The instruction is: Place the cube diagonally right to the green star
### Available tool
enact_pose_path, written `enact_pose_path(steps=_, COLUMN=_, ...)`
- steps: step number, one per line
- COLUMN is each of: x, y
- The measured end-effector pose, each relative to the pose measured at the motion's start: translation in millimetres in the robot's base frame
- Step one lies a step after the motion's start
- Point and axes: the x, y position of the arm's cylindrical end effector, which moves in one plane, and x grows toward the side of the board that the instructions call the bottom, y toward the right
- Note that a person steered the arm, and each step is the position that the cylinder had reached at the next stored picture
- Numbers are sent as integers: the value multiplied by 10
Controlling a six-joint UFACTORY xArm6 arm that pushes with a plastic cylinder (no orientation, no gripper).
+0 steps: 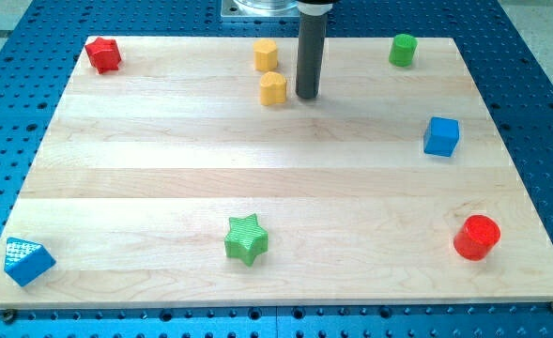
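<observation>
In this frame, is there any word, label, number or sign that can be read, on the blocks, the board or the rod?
None. No text shows on the wooden board, on the blue cube, on the green star, on the other blocks, or on the rod ending in my tip.

Bright, even overhead light on the wooden board [257, 160], no hard glare, only a mild sheen across the pale wood. Shadows short and soft, hugging the green star [247, 238], red cylinder [476, 237] and blue cube [441, 136]. Focus sharp throughout, slight softness at far edge, board looks trapezoidal from perspective.
</observation>
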Motion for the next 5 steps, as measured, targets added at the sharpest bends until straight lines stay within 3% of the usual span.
enact_pose_path(steps=2, x=15, y=-182)
enact_pose_path(steps=4, x=-57, y=1297)
enact_pose_path(steps=5, x=663, y=1951)
